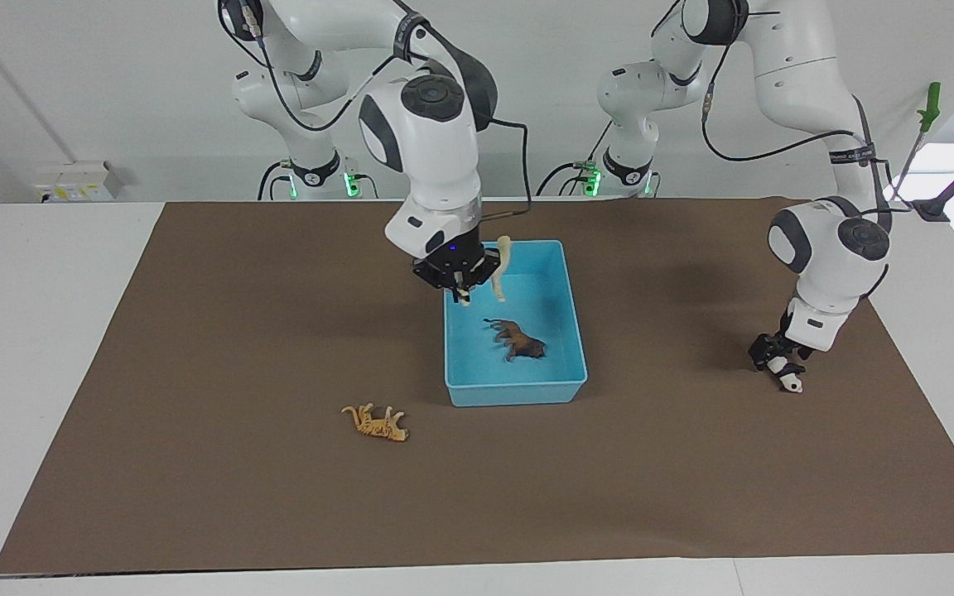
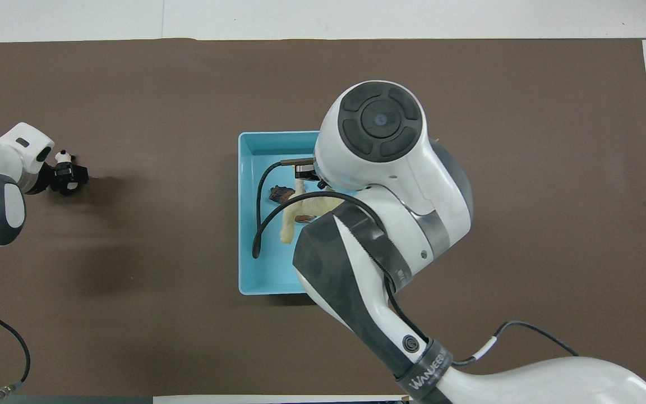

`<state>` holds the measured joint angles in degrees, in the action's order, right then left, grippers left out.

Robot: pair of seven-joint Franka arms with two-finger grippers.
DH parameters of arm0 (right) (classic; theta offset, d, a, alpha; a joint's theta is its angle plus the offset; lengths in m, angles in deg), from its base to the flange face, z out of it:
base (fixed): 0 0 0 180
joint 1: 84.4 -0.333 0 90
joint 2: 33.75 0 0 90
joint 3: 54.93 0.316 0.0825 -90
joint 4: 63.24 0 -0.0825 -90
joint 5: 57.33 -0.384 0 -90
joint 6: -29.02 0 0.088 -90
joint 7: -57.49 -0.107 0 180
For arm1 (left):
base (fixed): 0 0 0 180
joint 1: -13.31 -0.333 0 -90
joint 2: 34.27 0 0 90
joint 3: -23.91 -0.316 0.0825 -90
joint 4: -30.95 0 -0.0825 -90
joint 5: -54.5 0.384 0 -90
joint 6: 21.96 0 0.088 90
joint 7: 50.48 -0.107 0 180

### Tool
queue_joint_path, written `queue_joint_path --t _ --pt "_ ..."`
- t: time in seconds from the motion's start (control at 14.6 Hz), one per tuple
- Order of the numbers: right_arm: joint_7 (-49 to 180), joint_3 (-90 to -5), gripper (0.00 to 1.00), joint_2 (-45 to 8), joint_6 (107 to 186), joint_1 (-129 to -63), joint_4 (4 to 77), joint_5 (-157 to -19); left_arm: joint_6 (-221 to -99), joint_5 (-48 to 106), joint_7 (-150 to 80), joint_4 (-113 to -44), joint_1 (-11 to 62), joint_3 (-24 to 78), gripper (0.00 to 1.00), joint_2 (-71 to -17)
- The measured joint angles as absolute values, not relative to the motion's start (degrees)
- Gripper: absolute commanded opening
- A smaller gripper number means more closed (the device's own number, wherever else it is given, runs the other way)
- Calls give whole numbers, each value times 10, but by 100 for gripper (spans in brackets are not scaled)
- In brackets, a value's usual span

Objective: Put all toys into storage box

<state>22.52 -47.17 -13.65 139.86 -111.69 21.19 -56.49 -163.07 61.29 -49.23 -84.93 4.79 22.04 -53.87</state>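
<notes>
Storage box (image 1: 564,281), light blue with low walls, sits on the brown mat (image 1: 237,331) near the middle of the table, and holds 1 toy lying on its floor: the brown lion-like figurine (image 1: 520,340), on its side in the half farther from the robots.

Right arm reaches out over the box. Its right gripper (image 1: 462,291) hangs above the box's farther half, toward the right arm's end, with fingertips pinched tight on the cream-white alpaca (image 1: 500,266). The alpaca dangles tilted in the air, clear of the box floor; in the overhead view it shows partly under the arm, above the lion-like figurine.

Left arm is lowered toward its own end of the mat, well apart from the box. Its left gripper (image 1: 782,370) is down at the black-and-white panda (image 1: 791,382), fingers set around the figurine. Whether they are pressing on it cannot be told.

Orange striped tiger (image 1: 376,422) lies on its side on the mat, outside the box, farther from the robots and toward the right arm's end.
</notes>
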Motion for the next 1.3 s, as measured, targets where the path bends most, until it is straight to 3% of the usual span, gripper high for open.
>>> queue_joint_path --t 0.07,0.2,0.48,0.75,1.02,1.3 --pt "219 -472 0 -131 1408 -1121 215 -564 -1632 613 -492 -850 47 221 4 -538" --pt "219 -474 100 -125 1412 -1119 221 -564 -1632 613 -492 -850 47 223 0 -536" --pt "219 -475 100 -130 1381 -1121 220 -525 -1618 613 -472 -837 48 227 0 -535" --pt "267 -481 100 -139 1374 -1080 213 -516 -1513 613 -405 -768 76 236 0 -526" --pt "465 -481 100 -133 1446 -973 223 -517 -1446 613 -258 -742 155 239 0 -492" --pt "677 -481 100 -120 1496 -950 251 -517 -1375 611 -71 -737 270 243 0 -439"
